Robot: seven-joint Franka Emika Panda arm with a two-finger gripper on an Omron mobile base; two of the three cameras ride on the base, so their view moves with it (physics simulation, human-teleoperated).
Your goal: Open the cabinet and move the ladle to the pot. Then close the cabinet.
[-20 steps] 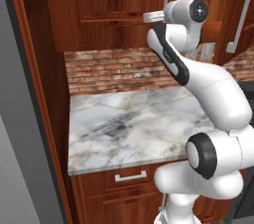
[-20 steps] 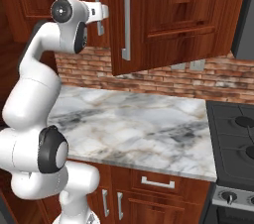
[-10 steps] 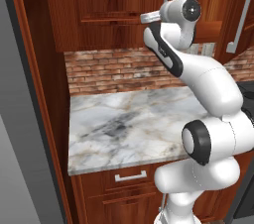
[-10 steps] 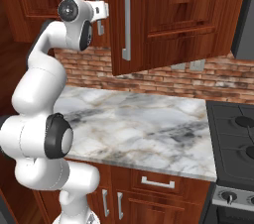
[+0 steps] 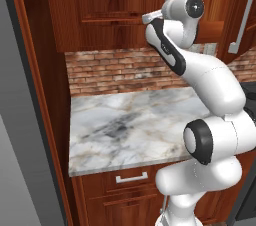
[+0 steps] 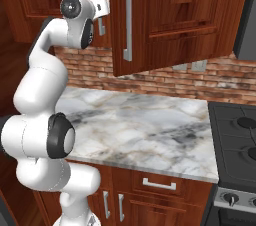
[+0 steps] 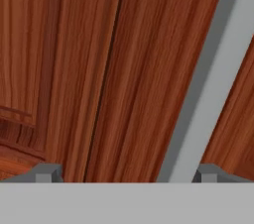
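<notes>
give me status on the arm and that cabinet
Jaws open, up at the cabinet, bar handle between the fingertips. Right door ajar. Ladle and pot unseen. Nothing blocking.

Cabinet (image 6: pixel 170 15) top cropped; stove (image 6: pixel 237 140) cut off.

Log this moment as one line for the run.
stage: reaching handle | end effector: open, empty | cabinet: right door ajar
</notes>
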